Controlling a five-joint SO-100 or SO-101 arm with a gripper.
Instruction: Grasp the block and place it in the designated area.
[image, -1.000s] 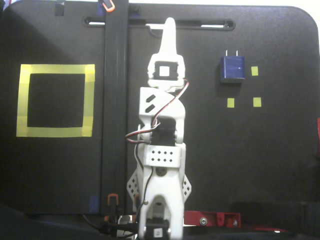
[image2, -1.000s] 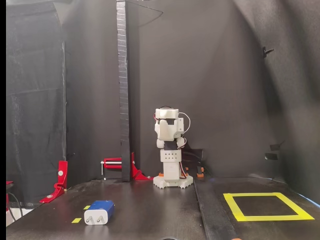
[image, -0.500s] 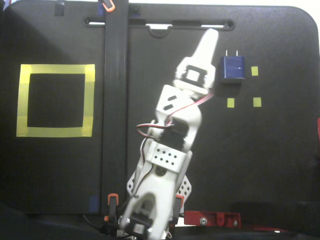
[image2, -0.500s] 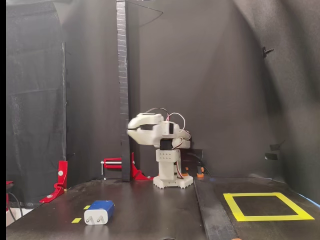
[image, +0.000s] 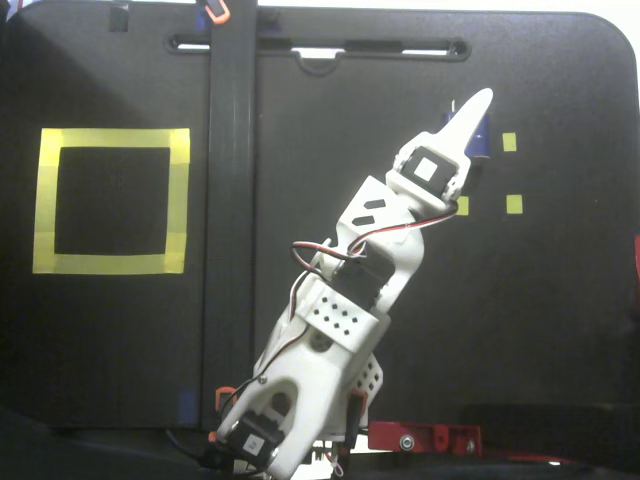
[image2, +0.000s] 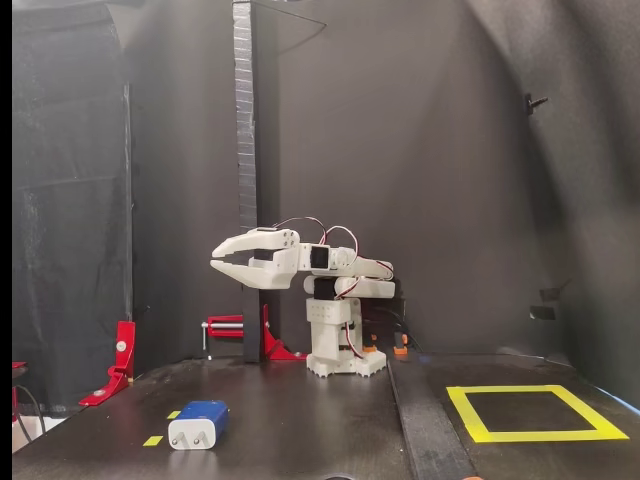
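Hovering hand: your hand (image2: 216, 265) hangs high above the surface (image2: 300, 420) with its fingers slightly parted, a narrow gap between the tips in the side-on fixed view; it holds nothing and touches nothing.
Hand from above: in the top-down fixed view the hand (image: 480, 98) points up and to the right, its tip lying over the block, so you cannot read the gap there.
Block position: the block (image2: 198, 424) lies flat on the surface near the front left in the side-on fixed view, well below the hand; from above only a sliver of blue (image: 480, 140) shows beside the finger.
Block axis: in the side-on fixed view its white pronged face turns toward the camera, long axis running front to back; the prongs are too small to make out.
Markers: small yellow tape squares (image: 514, 204) sit just beside the block.
Designated area: the yellow tape frame (image: 110, 200) lies far left from above, well apart from block and hand, with a flat black strip (image2: 246, 180) between.
Change: half a second ago your arm was swung less far toward the block, which showed fully from above; now it reaches out further and covers most of it. The block has not moved.
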